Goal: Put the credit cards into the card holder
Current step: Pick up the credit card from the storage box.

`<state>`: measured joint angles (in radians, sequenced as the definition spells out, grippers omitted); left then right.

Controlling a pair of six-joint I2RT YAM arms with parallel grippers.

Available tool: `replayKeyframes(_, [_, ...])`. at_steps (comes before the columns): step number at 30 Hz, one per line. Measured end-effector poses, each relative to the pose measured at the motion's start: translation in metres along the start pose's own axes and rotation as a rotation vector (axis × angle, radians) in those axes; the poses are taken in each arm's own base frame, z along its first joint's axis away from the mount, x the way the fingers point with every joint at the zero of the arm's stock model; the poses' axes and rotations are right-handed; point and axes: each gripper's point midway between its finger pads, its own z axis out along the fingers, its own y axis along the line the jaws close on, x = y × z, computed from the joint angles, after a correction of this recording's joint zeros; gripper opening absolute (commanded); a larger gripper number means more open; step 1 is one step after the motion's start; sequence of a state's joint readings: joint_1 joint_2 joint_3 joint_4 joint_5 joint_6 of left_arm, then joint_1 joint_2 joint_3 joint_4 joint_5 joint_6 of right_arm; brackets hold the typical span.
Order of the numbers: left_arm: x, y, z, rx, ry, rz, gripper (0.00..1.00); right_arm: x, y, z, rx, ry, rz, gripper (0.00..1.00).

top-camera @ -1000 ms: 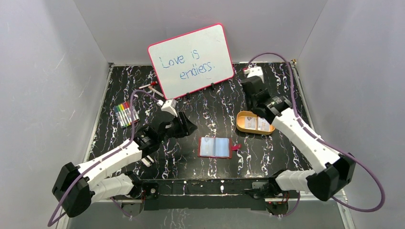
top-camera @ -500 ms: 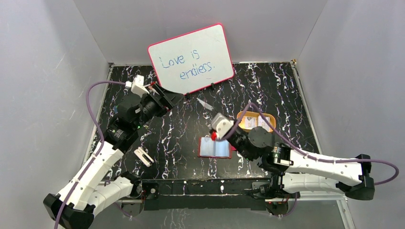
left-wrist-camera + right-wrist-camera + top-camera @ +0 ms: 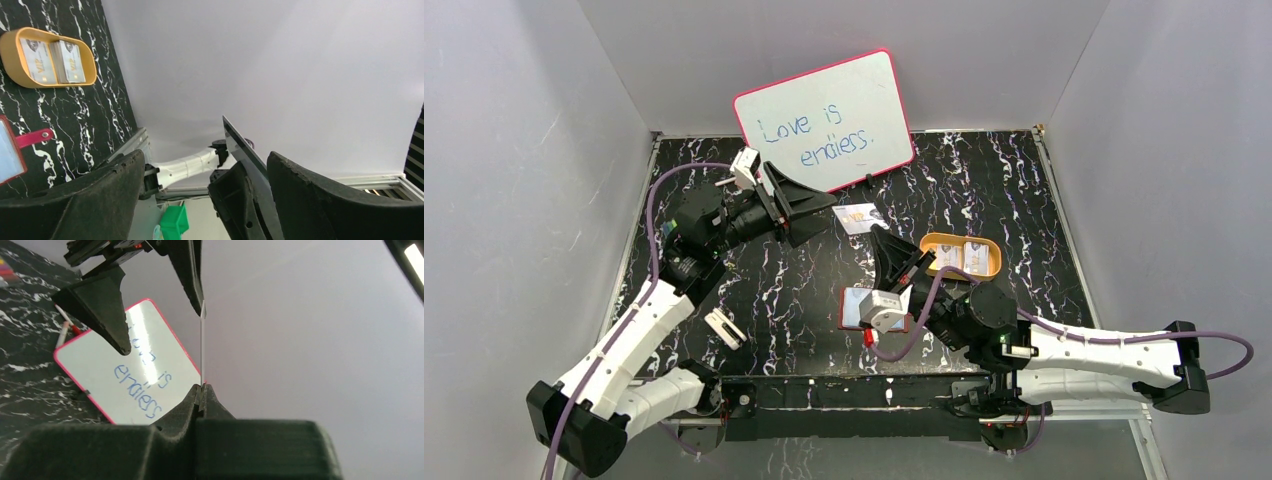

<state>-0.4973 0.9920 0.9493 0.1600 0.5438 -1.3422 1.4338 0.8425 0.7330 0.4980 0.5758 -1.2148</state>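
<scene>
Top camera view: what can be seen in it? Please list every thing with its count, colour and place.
whiteboard: 1, white with pink frame and blue writing, standing at the back
table: 1, black with white veins, under everything
tray: 1, yellow-orange, oval, right of centre
credit cards: 2, whitish, lying side by side in the tray
held card: 1, whitish, in the air in front of the whiteboard
card holder: 1, dark red with pale blue inside, open, near centre, partly hidden by the right wrist
small white object: 1, near left of the table, kind unclear
left end effector: 1, black, open, at the held card
right end effector: 1, black, shut on the held card
</scene>
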Motion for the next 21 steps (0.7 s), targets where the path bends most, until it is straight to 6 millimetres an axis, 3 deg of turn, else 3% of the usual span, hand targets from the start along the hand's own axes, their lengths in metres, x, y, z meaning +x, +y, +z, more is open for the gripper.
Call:
replayKeyframes(10, [0.012,-0.011,0.002,0.067,0.116,-0.032,0.84,-0.003,0.008,0.0,-0.066,-0.038,-0.25,0.0])
replayKeyframes(16, [0.013,-0.02,0.0,0.111,0.139,-0.027,0.62,-0.001,0.016,-0.001,-0.107,-0.039,-0.301,0.0])
replayKeyframes(21, [0.017,-0.012,0.005,0.099,0.194,-0.048,0.48,-0.002,0.018,0.0,-0.116,-0.046,-0.313,0.0])
